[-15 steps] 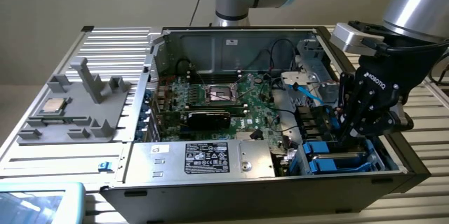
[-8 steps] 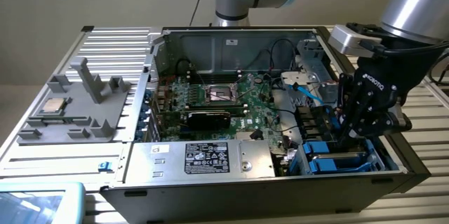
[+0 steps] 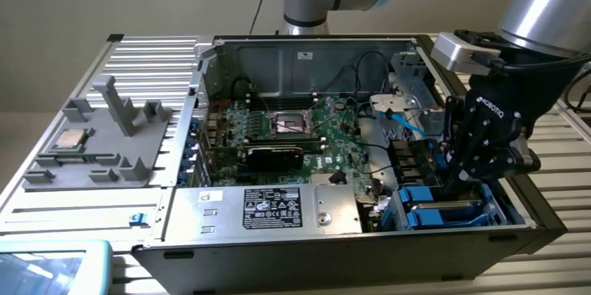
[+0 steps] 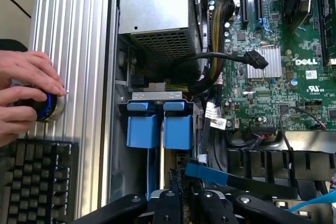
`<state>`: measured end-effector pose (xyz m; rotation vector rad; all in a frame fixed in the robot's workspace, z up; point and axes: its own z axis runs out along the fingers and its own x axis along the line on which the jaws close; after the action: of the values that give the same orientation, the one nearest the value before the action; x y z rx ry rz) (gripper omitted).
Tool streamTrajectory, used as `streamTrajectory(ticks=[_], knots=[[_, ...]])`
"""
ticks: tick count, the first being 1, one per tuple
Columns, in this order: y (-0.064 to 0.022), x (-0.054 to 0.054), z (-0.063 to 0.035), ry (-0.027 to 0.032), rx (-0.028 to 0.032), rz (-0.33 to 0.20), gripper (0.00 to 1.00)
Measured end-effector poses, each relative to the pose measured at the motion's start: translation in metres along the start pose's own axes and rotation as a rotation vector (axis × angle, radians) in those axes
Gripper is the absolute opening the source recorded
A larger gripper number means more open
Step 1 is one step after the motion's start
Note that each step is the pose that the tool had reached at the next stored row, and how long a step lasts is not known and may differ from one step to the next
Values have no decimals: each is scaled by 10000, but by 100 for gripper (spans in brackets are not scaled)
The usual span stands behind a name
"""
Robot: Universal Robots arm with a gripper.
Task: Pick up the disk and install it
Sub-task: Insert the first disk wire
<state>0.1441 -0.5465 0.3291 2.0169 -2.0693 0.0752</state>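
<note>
**Fingers and disk.** In the exterior view the gripper [image 3: 459,183] reaches down into the drive bay at the front corner of the open computer case [image 3: 517,198], on the exterior view's right. The fingers are drawn nearly together, clamped on the disk [image 3: 441,210]. The disk sits in the bay directly beneath them, its blue rails showing between the bay walls.

**Wrist view.** The gripper [image 4: 187,203] looks along the disk [image 4: 143,127]. Two blue plastic tabs lie side by side under a silver bracket, and a narrow pale edge runs from them back toward the fingers. A blue cable connector [image 4: 202,173] lies just beside the fingers. The motherboard [image 4: 273,77] is on the far side of the bay. Outside the case, a person's hand [image 4: 29,80] rests on a blue-ringed knob [image 4: 42,106] on the ribbed desk [image 4: 73,35], next to a keyboard [image 4: 37,177].

**Exterior view.** The whole case is visible, with a silver box with a black label [image 3: 268,208] at the front. A grey tray [image 3: 102,142] on the desk carries a processor chip [image 3: 69,140], well apart from the bay.
</note>
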Motion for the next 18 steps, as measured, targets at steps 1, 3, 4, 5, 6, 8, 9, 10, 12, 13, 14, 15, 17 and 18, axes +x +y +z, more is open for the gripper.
streamTrajectory(ticks=[1,3,4,5,6,8,9,10,12,13,14,15,17,18], knots=[[0,4,1,-1,0,6,17],[0,8,2,-3,-1,22,17],[0,8,2,-4,0,32,17],[0,8,5,-5,6,44,17],[1,7,9,-8,13,57,17],[1,7,11,-8,23,74,17],[2,7,13,-9,30,84,17],[3,6,15,-12,37,94,17],[2,6,17,-15,38,114,17],[2,5,18,-17,38,122,17],[2,5,18,-19,36,133,17],[2,5,19,-21,33,146,17],[1,5,19,-26,25,179,17],[0,5,19,-29,22,195,17]])
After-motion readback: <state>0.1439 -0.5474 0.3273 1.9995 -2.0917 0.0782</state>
